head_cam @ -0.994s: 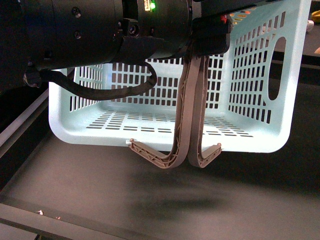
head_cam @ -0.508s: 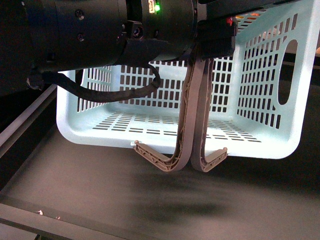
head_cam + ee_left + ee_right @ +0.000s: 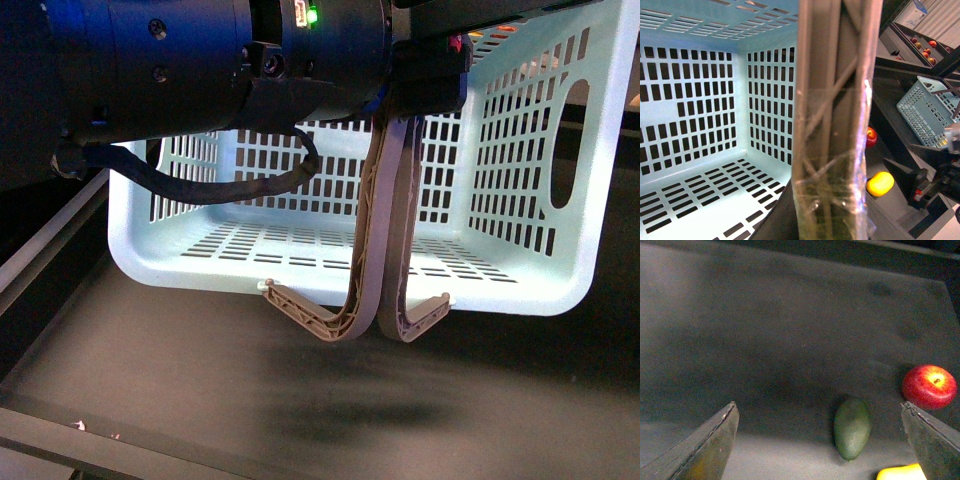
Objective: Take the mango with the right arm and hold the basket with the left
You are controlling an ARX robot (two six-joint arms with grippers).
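My left gripper (image 3: pixel 428 78) is shut on the rim of the pale blue basket (image 3: pixel 520 250), which hangs tilted above the dark table. In the left wrist view the gripper's fingers (image 3: pixel 832 150) fill the middle, with the basket's empty slotted inside (image 3: pixel 700 115) beside them. The yellow mango (image 3: pixel 880 183) lies on the table beyond the basket. My right gripper (image 3: pixel 819 407) is open above the table. Only a yellow end of the mango (image 3: pixel 900 473) shows at the right wrist view's edge, close to one finger (image 3: pixel 935 442).
A green oval fruit (image 3: pixel 852 428) lies between my right fingers, on the table below them. A red apple (image 3: pixel 929 386) sits beside it, near the mango. A second blue basket (image 3: pixel 930 110) and a shelf with small fruits (image 3: pixel 922 47) stand further off.
The left arm and the hanging basket have stayed nearly still over the last second. The grip on the rim is unchanged.
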